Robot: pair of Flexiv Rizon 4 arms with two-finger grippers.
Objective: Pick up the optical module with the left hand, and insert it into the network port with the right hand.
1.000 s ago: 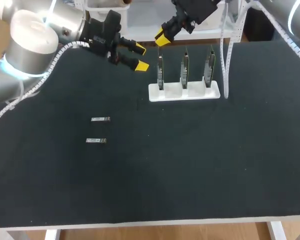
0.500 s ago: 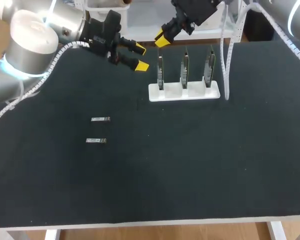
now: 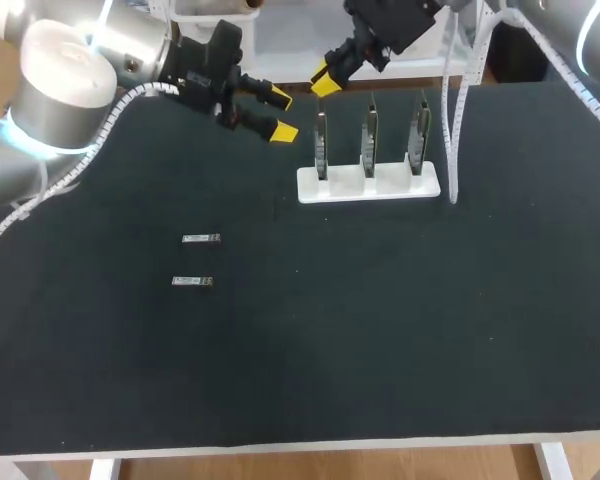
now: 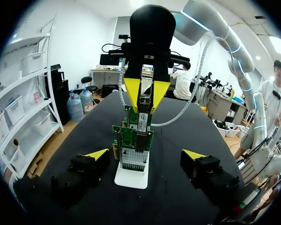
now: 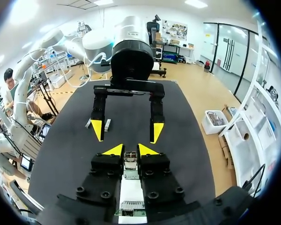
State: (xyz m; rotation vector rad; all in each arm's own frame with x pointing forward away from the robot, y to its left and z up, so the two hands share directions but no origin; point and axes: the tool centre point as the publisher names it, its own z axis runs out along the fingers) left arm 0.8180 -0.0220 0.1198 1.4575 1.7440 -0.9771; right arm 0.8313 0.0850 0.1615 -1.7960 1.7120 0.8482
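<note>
- Left gripper hangs released at about 11 o'clock over the table. Its two yellow tips are wide apart with nothing between them. Most of its arm is cut off at the head view's 10 o'clock edge.
- At about 9 o'clock from the table's middle, the far loose module and the near loose module lie flat. They sit near each other without touching, well apart from both grippers. They are too small to show any detail.
- At 12 o'clock stands a white stand with three circuit boards upright in a row. From the left wrist view the boards line up one behind another, so the nearest hides most of the other two.
- Right gripper comes in from 1 o'clock and sits just above the board at the row's 9 o'clock end. It is clenched on a held module, with a yellow tip against each side.
- In the head view that module is hidden behind the gripper, and only one yellow tip shows clearly.
- In the left wrist view the held module hangs upright, its lower end meeting the dark port at the nearest board's top edge. Whether it is inside the port cannot be made out.
</note>
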